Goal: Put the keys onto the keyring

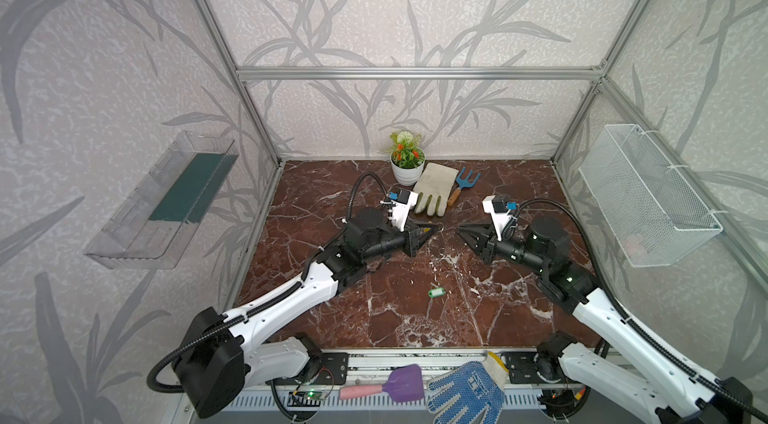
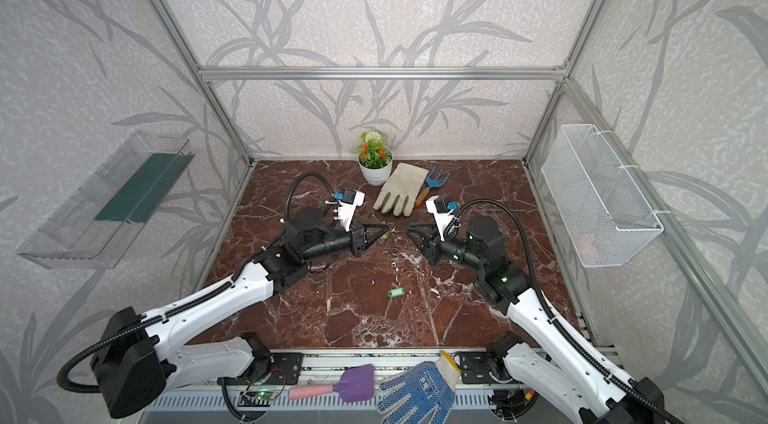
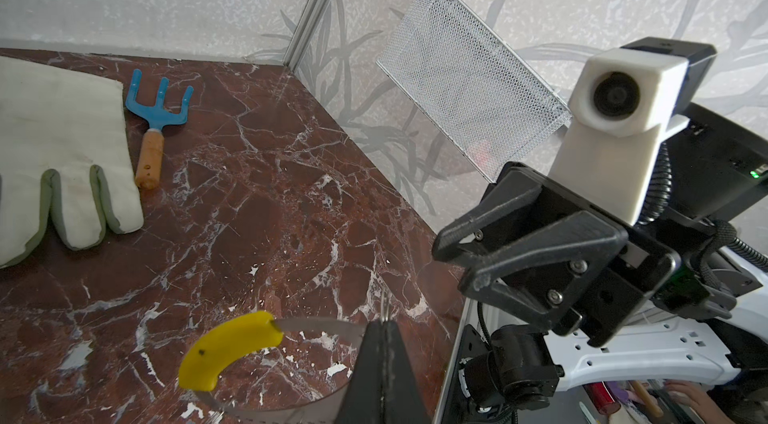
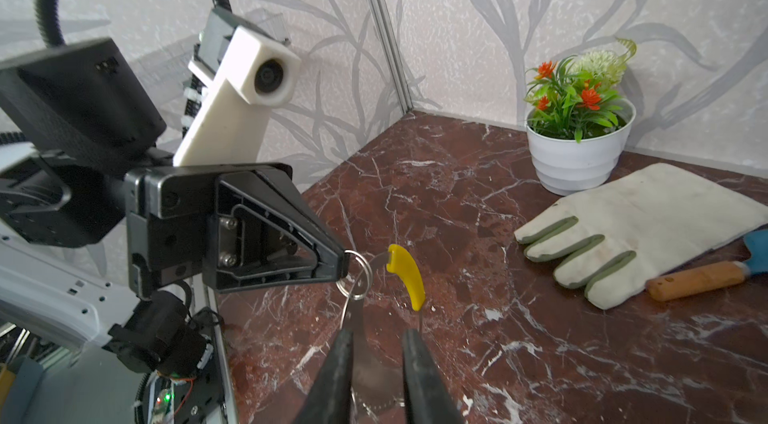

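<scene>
Red-brown marble tabletop (image 1: 374, 318), enclosed by leaf-patterned walls. Items are listed left to right.

- Clear shelf (image 1: 162, 202): fixed to the left wall.
- Left pincer (image 1: 438, 228): held above mid-table, jaws pressed together on the thin metal of the keyring (image 4: 406, 276). The grey hoop with its yellow sleeve (image 3: 228, 353) is hung from the tips.
- Key tag (image 1: 436, 291): green, with a white window. It is laid flat on the marble towards the front edge, in front of the gap between the two pincers and well apart from both.
- Right pincer (image 1: 460, 231): pointed at the left one, tips near but apart. Its jaws are spread a little and the hoop's lower arc is seen in the gap; contact cannot be told.
- Back row: potted plant (image 1: 407, 173), pale glove (image 1: 434, 189), blue hand rake (image 1: 467, 182).
- Wire basket (image 1: 648, 197): fixed to the right wall.
</scene>
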Controlling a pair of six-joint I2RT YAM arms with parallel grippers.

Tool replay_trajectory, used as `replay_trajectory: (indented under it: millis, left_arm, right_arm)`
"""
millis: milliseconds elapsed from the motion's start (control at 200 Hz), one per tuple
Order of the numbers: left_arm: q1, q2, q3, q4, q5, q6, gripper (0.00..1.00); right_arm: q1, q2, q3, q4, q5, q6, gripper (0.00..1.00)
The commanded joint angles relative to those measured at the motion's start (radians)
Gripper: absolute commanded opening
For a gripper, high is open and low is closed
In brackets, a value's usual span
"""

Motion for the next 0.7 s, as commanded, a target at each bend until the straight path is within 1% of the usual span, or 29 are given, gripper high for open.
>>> replay_trajectory:
  millis: [0,125,230,290,510,695]
  left_arm:
    - [-0.009,0.016,0.04,-0.005,0.048,0.025,0.0]
    - [-0.01,0.027,0.046,-0.001,0.065,0.02,0.0]
    - [-0.013,0.023,0.043,0.007,0.073,0.017,0.0]
    - [-0.014,0.019,0.042,0.012,0.076,0.017,0.0]
    - [-0.02,0.018,0.043,0.025,0.102,0.012,0.0]
    - [-0.025,0.021,0.045,0.03,0.114,0.013,0.0]
  right_arm:
    - [0.038,0.023,0.062,-0.088,0.038,-0.093,0.23]
    - [0.07,0.048,0.081,-0.095,0.052,-0.114,0.21]
    - [0.074,0.061,0.086,-0.1,0.078,-0.118,0.19]
    - [0.074,0.066,0.087,-0.099,0.09,-0.117,0.17]
    - [0.074,0.088,0.096,-0.1,0.097,-0.12,0.16]
    - [0.076,0.104,0.102,-0.092,0.073,-0.114,0.17]
